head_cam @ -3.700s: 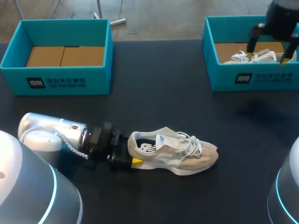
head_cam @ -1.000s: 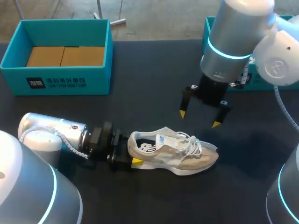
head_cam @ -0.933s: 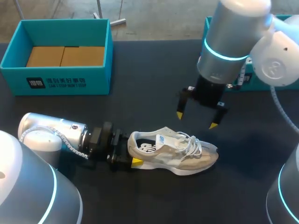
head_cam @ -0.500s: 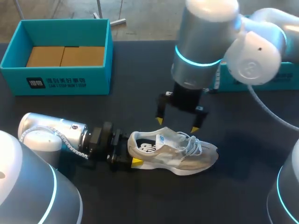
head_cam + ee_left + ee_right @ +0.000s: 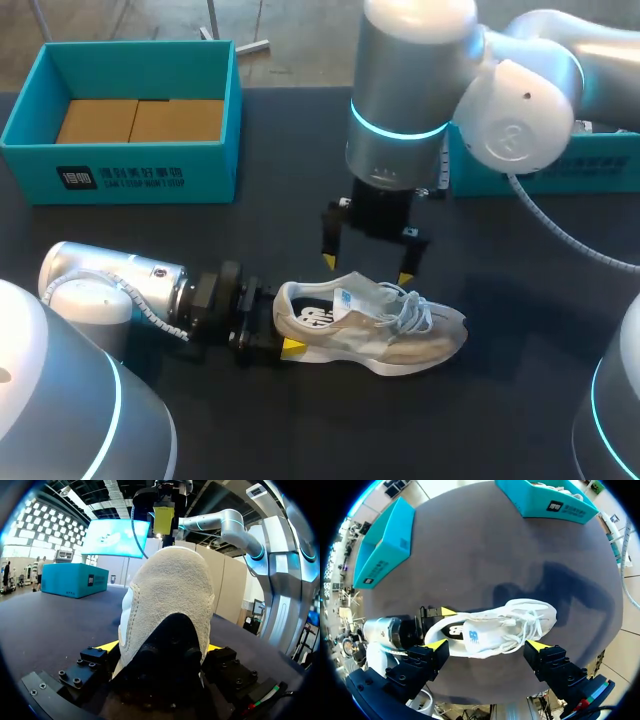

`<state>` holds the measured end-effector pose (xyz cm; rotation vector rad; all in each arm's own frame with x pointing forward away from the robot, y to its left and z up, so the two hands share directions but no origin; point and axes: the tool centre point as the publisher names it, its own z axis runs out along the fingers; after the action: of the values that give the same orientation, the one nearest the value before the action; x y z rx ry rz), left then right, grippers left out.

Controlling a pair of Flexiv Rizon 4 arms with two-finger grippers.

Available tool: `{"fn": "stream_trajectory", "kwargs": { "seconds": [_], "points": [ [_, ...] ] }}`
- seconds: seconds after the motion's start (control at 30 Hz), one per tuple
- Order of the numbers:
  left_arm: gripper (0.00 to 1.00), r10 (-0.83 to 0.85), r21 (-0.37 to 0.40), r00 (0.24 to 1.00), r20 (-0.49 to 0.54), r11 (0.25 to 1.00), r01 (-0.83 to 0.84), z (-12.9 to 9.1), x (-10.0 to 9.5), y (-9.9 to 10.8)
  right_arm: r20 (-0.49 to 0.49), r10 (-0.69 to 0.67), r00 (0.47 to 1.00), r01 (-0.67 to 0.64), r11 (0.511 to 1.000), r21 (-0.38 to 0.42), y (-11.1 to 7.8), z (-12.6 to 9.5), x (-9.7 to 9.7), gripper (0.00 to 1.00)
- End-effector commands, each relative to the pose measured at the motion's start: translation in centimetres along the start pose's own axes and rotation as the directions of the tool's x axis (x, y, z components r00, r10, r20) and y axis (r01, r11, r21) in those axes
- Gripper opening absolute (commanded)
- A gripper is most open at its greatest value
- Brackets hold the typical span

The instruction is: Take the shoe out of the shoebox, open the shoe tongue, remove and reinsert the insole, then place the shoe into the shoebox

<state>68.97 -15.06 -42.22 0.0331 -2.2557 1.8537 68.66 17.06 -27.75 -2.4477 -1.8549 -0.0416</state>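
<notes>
**Table** (image 5: 300, 200): dark, matte top bearing all the items below.

1. **Left shoebox** (image 5: 130, 175): teal, open-topped, at the far left. Two brown cardboard panels (image 5: 140, 120) lie flat side by side on its floor.

2. **Left arm** (image 5: 110, 285): white and grey, lying low over the near left of the table and pointing right.

3. **Left gripper** (image 5: 285, 338): at the heel of the shoe. In the left wrist view a yellow tip shows on either side of the heel, both pressed against it, so the fingers are clamped on the heel.

4. **Shoe** (image 5: 370, 325): cream and beige sneaker with white laces. It stands on its sole on the near middle of the table, outside both boxes, heel to the left and toe to the right. The opening shows a dark insole with a white mark, and a tongue with a small blue tag.

5. **Right gripper** (image 5: 368, 265): pointing down, just above the far side of the shoe over its opening and laces. The fingers stand wide apart with nothing between them. In the right wrist view the shoe lies ahead of the two yellow tips.

6. **Right arm** (image 5: 410, 90): large silver body with a lit cyan ring. It comes in from the far right and reaches past the middle.

7. **Right shoebox** (image 5: 600, 165): teal, at the far right, largely hidden behind the right arm.
</notes>
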Motion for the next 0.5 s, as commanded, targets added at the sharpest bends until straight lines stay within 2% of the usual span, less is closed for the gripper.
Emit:
{"fn": "stream_trajectory", "kwargs": {
  "seconds": [0.03,0.5],
  "points": [
    [0.0,-0.001,0.001,1.0,0.002,1.0,0.001,-0.1,-0.2,0.4,0.083,0.018,0.996,-0.015,0.999,-0.036,-1.0,1.0,2.1,1.0],
    [0.0,-0.001,0.001,1.0,0.002,1.0,0.001,-0.1,-0.2,0.4,0.189,0.057,0.98,-0.044,0.996,-0.072,-2.3,3.2,4.0,1.0]
  ]
}}
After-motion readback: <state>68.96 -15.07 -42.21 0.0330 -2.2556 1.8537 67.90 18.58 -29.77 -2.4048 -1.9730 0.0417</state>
